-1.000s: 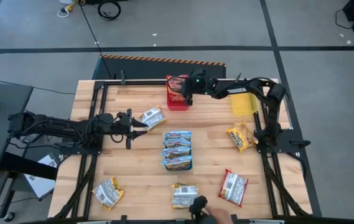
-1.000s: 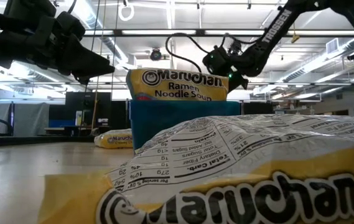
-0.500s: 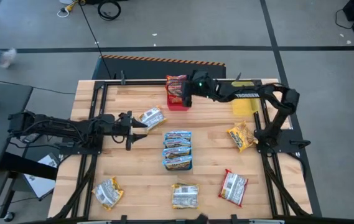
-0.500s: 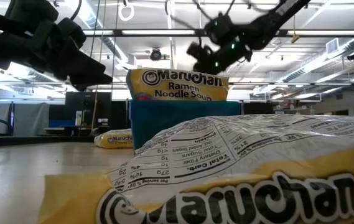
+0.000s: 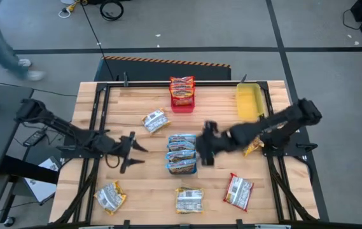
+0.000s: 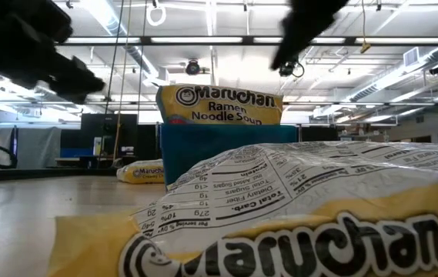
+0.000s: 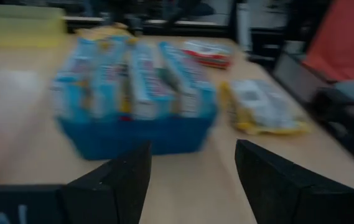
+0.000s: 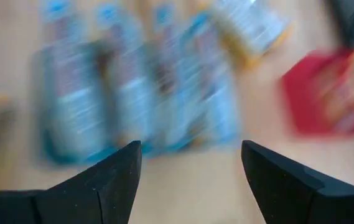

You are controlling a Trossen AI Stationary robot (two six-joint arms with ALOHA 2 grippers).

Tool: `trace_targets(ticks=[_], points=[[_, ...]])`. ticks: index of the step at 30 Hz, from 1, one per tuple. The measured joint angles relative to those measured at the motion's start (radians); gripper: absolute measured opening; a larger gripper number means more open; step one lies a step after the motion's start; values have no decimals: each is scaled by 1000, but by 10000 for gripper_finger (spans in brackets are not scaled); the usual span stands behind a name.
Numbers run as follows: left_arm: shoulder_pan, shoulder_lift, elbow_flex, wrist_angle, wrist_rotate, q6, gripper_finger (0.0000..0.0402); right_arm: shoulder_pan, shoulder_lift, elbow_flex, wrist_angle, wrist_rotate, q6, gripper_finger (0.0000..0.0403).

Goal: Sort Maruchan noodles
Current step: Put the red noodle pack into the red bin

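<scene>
Left end effector (image 5: 133,154) open, empty, right end effector (image 5: 205,151) open beside blue tray (image 5: 182,166)

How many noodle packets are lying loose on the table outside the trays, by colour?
Yellow packets: 4
Red packets: 1
Blue packets: 0
Total loose: 5

Blurred blue packets (image 8: 133,87), near yellow packet (image 6: 280,223) cut off.
</scene>
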Motion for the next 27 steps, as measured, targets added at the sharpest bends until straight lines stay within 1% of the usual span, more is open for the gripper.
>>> trace_targets(ticks=[3, 6, 9, 11, 14, 16, 18, 19, 21, 23, 27], points=[[-85, 0, 0, 1, -8, -53, 233, 146, 1, 8, -105, -14, 289, 279], [-168, 0, 0, 10, -36, -108, 233, 278, 20, -2, -135, -44, 547, 275], [-249, 0, 0, 46, -67, -152, 233, 377, 92, 3, -143, -122, 720, 271], [-300, 0, 0, 75, -87, -159, 233, 414, 168, 34, -155, -215, 793, 270], [-365, 0, 0, 105, -128, -153, 233, 449, 301, 137, -232, -387, 841, 270], [-396, 0, 0, 109, -171, -150, 233, 473, 385, 230, -330, -483, 842, 270], [-417, 0, 0, 105, -208, -151, 233, 510, 455, 321, -469, -553, 823, 268], [-425, 0, 0, 100, -221, -151, 233, 531, 485, 366, -537, -572, 813, 267], [-436, 0, 0, 100, -230, -151, 233, 576, 529, 432, -640, -580, 786, 265], [-441, 0, 0, 100, -231, -152, 233, 624, 564, 468, -705, -568, 757, 263], [-443, 0, 0, 101, -231, -159, 233, 723, 623, 474, -716, -491, 711, 263]])
